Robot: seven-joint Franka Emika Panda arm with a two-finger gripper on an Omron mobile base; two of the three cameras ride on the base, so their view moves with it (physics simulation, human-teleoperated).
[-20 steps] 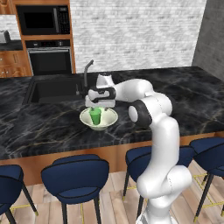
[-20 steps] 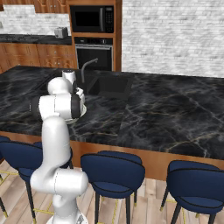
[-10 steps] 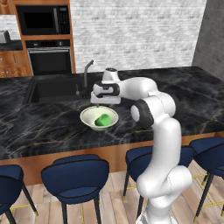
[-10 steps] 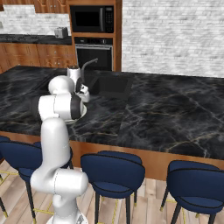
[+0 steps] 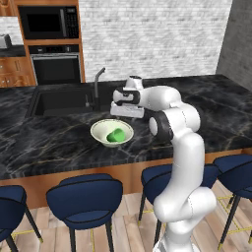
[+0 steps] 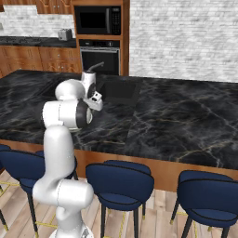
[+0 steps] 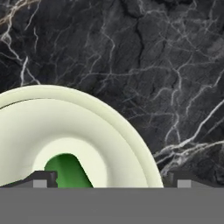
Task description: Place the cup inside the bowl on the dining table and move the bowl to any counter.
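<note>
Below the gripper [image 5: 126,112]: cream bowl [image 5: 100,130] on the dining table [image 5: 44,142], green cup [image 5: 116,135] lying on its side inside it. Gripper: jaws spread wide, holding nothing, hovering above the bowl's far rim. Step: cup placement judged complete. Next: descend, grasp bowl rim, carry to the counter [image 6: 32,42].

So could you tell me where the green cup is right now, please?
The cup lies inside the bowl on the dining table, just before the sink.
</note>
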